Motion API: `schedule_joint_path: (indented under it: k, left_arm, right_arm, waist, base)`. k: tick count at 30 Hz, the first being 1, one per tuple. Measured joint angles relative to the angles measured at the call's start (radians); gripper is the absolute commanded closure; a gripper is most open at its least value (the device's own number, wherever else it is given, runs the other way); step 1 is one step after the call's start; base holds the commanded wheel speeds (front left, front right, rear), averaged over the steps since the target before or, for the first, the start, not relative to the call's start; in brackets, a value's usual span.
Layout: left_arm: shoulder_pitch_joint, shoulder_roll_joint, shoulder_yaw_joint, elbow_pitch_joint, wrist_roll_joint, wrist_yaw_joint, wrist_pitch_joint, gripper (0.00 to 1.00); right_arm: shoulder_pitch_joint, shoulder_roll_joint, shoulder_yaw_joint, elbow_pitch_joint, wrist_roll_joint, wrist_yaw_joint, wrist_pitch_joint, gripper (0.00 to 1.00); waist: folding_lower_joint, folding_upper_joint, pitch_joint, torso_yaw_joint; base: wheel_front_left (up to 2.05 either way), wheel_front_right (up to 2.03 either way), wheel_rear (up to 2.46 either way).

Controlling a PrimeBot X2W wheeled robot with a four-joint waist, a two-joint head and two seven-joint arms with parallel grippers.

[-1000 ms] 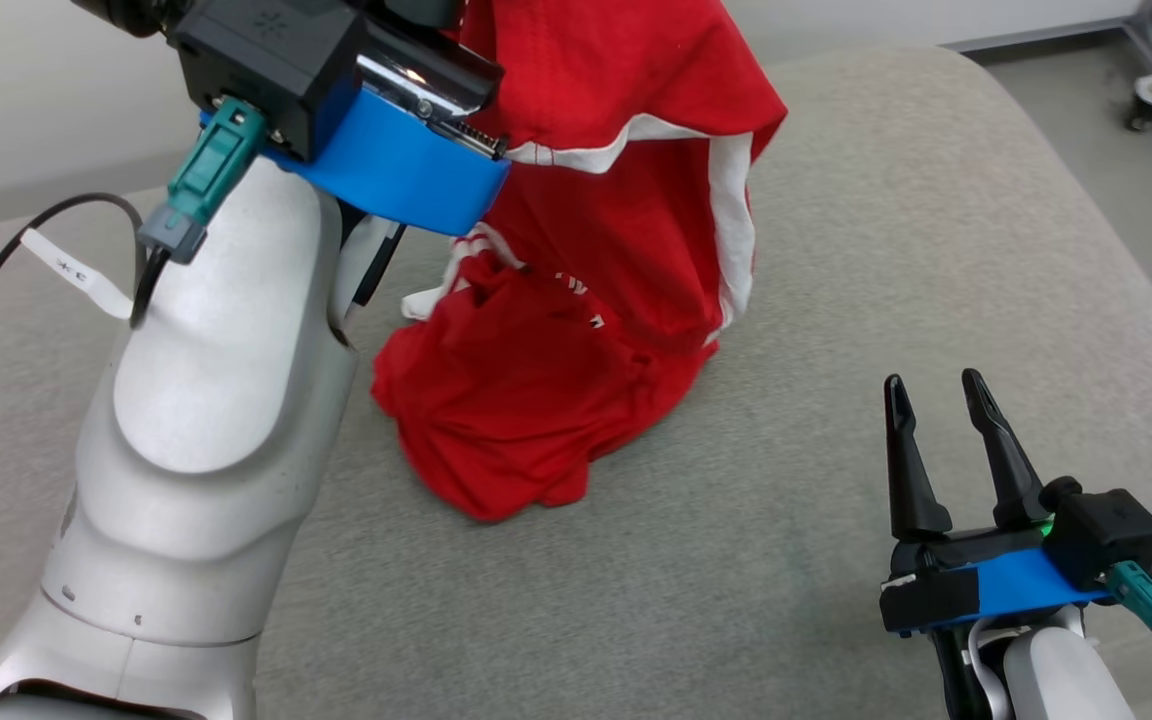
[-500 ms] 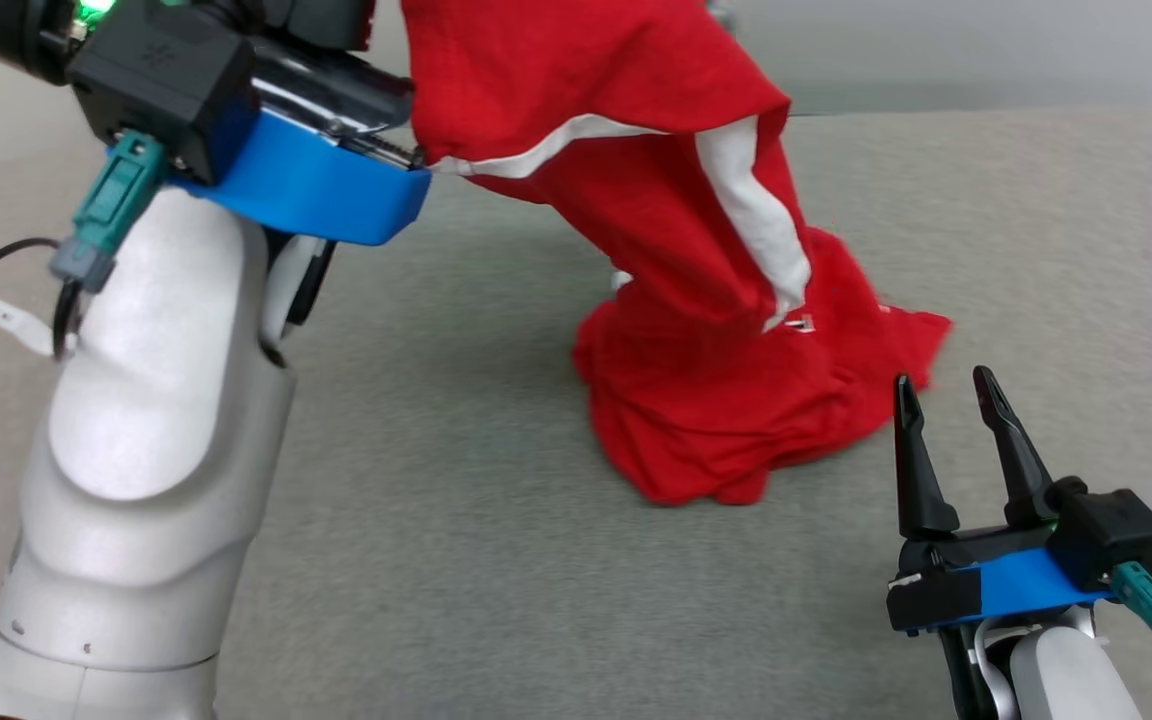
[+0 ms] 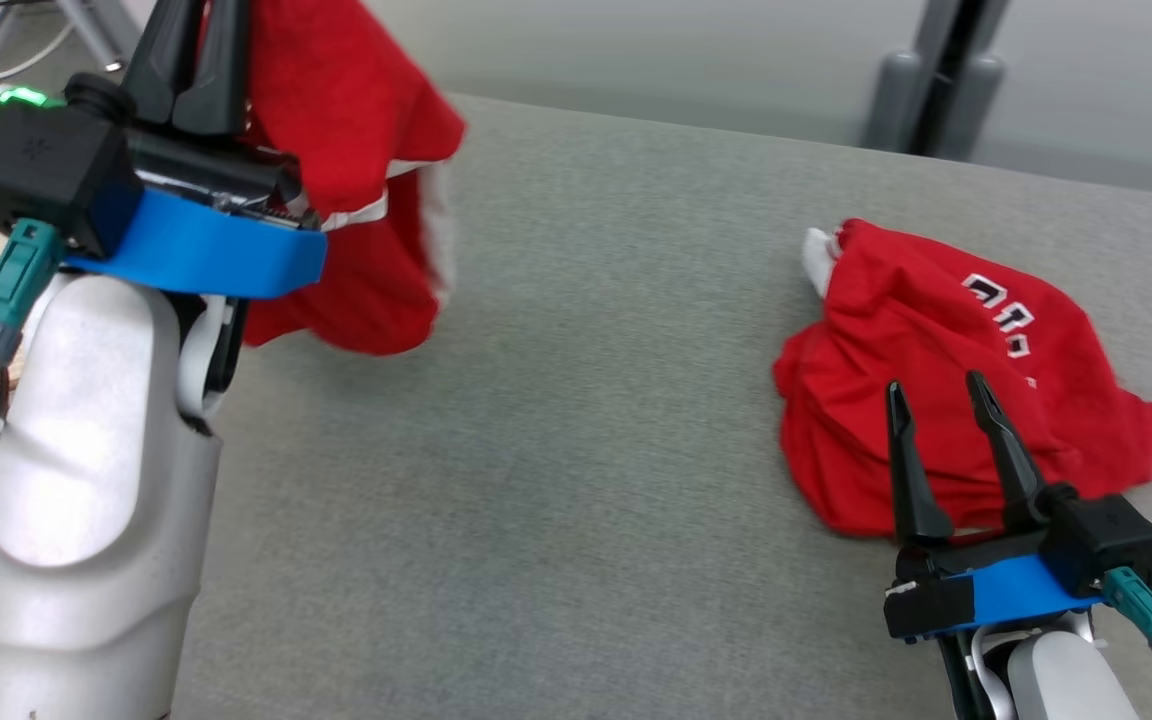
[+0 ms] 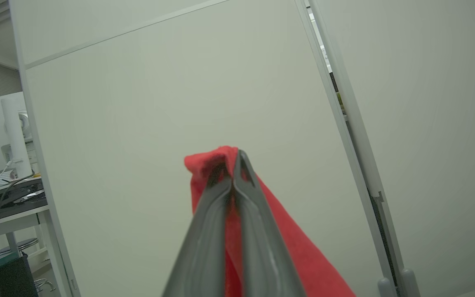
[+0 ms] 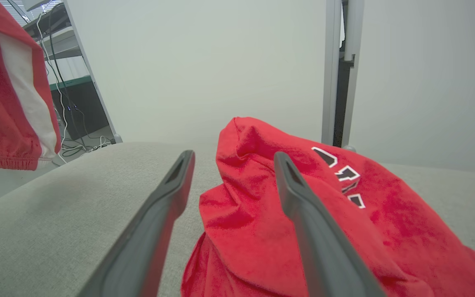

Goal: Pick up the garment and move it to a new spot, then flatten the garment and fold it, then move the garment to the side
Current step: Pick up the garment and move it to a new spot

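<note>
step one is in hand: the left gripper [image 4: 233,169], clamped on a pinch of the red, white-striped garment [image 3: 356,130], holds it hanging above the grey table [image 3: 586,420] at ten o'clock. the next move calls for lowering it onto bare table and letting go. the right gripper [image 3: 935,382] stands open and empty at four o'clock, at the near edge of a second red heap [image 3: 896,330] (its white-edged lettering [image 3: 1001,310] is too creased to read).

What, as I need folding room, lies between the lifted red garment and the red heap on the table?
Nothing: in the head view the grey table is bare between the lifted garment and the heap.
</note>
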Motion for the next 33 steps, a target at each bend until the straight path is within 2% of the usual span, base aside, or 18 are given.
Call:
schedule_joint_path:
  k: [7, 12, 20, 28, 33]
  left_arm:
    - [0.044, 0.018, 0.03, -0.007, -0.003, 0.003, 0.0, 1.0]
    - [0.057, 0.027, 0.047, -0.014, -0.007, 0.003, 0.0, 1.0]
    - [0.04, 0.062, 0.109, -0.025, -0.016, 0.013, 0.0, 1.0]
    - [-0.078, 0.14, 0.197, -0.023, -0.019, 0.018, 0.0, 1.0]
    - [-0.137, 0.198, 0.243, 0.026, -0.016, 0.022, 0.0, 1.0]
  right_arm:
    - [0.001, -0.007, 0.007, 0.001, -0.002, 0.0, 0.0, 0.0]
    - [0.001, -0.011, 0.017, 0.001, -0.001, 0.0, 0.0, 0.0]
    - [-0.02, -0.04, 0.024, -0.047, -0.011, 0.0, 0.0, 0.0]
    - [-0.052, -0.092, 0.027, -0.132, -0.035, 0.0, 0.0, 0.0]
    - [-0.071, -0.125, 0.016, -0.207, -0.045, 0.0, 0.0, 0.0]
  waist:
    - [0.0, 0.0, 0.002, 0.084]
    - [0.0, 0.0, 0.006, 0.101]
    - [0.0, 0.0, 0.044, 0.072]
    - [0.0, 0.0, 0.131, 0.011]
    - [0.0, 0.0, 0.21, -0.033]
  base:
    - [0.0, 0.0, 0.0]
    - [0.0, 0.0, 0.0]
    - [0.0, 0.0, 0.0]
    - [0.0, 0.0, 0.0]
    - [0.0, 0.0, 0.0]
